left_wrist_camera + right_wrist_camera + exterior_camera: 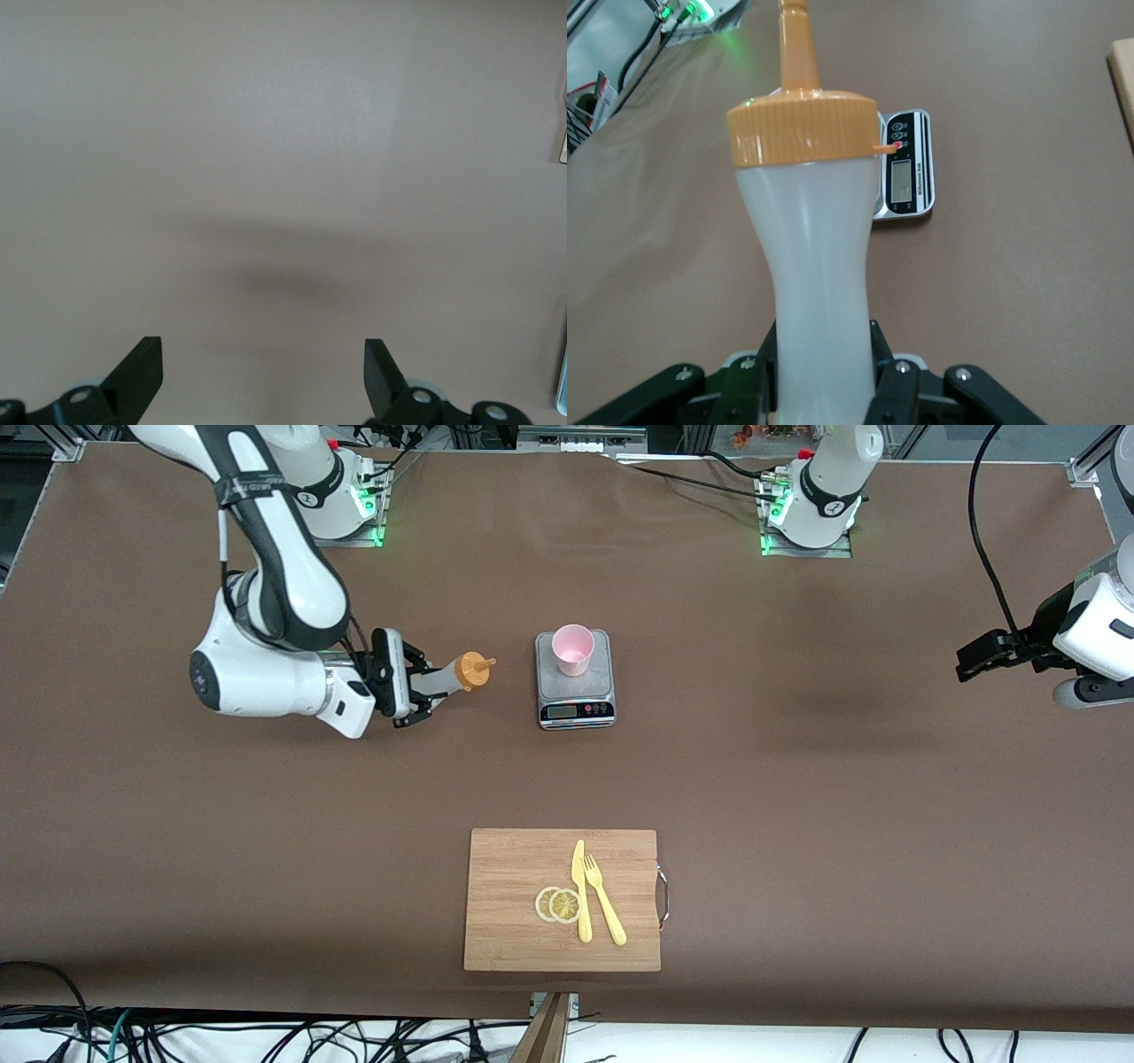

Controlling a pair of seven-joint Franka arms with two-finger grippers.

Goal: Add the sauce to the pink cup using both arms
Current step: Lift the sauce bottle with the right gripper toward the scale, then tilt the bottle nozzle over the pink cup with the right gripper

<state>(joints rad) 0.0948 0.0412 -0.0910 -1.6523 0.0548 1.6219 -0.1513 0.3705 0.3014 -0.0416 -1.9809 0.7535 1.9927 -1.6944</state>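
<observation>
Sauce (pixel 461 673) sits clamped in the right gripper (pixel 423 687), tilted toward the pink cup (pixel 572 648) on a scale (pixel 576 700). Left gripper (pixel 983 657) waits over bare table, jaws apart.

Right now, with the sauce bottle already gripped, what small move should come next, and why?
Probably carry the bottle sideways until its nozzle is over the pink cup. The right tool is shut on the sauce bottle, held tilted over bare table beside the scale, so its orange nozzle is not yet above the cup on the scale. The left tool waits open at its end of the table.
</observation>
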